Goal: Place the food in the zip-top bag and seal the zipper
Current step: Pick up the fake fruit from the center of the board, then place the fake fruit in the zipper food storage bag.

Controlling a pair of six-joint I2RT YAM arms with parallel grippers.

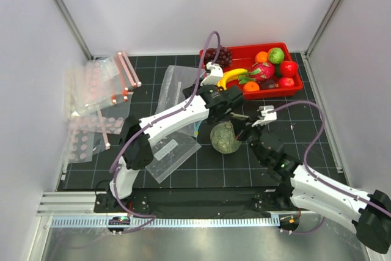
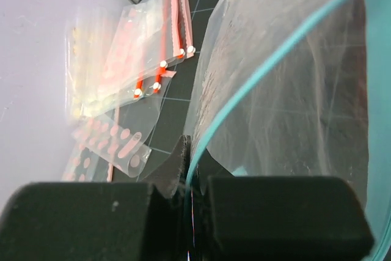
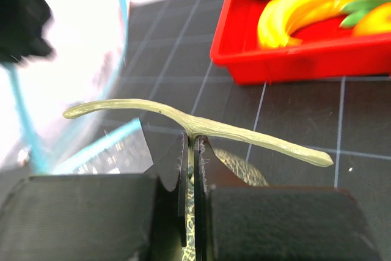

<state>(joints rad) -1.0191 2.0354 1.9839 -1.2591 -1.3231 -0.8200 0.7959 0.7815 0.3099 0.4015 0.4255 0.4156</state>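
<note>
Left hand (image 2: pixel 188 181): pinched shut on the zipper (image 2: pixel 256 68), lower centre; you should lift to hold the zip-top bag (image 2: pixel 287 90) mouth wide.
Right hand (image 3: pixel 192 169): clamped shut on the stem (image 3: pixel 201 128) of the melon (image 1: pixel 225 137), mid-frame; you should carry it leftward into that mouth.

White flat walls (image 1: pixel 183 4) close the workspace on three sides and meet at thin grey metal posts (image 1: pixel 66 13) in the back corners. The floor of the cell is a black mat (image 1: pixel 208 172) with a fine light grid. Along the near edge run an aluminium rail (image 1: pixel 67 203), a white slotted strip (image 1: pixel 201 222) and a brushed steel surface (image 1: pixel 183 246). The light is soft and even, with weak shadows
</note>
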